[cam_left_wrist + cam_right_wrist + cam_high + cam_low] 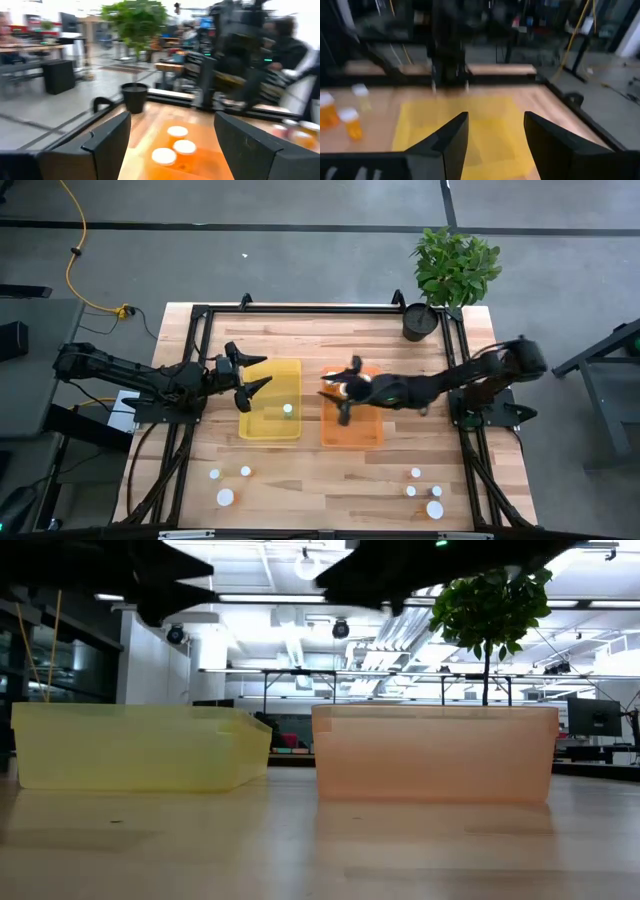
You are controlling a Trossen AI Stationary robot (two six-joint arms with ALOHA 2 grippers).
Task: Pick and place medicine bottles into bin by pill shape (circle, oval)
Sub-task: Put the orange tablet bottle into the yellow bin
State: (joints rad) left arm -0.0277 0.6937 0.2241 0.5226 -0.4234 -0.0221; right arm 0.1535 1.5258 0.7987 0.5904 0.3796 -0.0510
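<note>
My left gripper [258,374] is open and empty above the left edge of the yellow bin [270,420]. One white-capped bottle [288,410] lies in that bin. My right gripper [333,392] is open and empty above the orange bin [352,432]. The left wrist view shows three white caps [177,145] in the orange bin beyond the open fingers of the left gripper [172,120]. The right wrist view looks past the open right gripper [496,117] onto the yellow bin [420,130]. Loose bottles stand on the table at the near left [226,497] and near right [434,509].
A black plant pot [421,320] with a green plant stands at the far right corner. The two bins stand side by side at the table's middle, as the low view shows the yellow one [140,745] and the orange one [435,755]. Black frame rails run along the table's edges.
</note>
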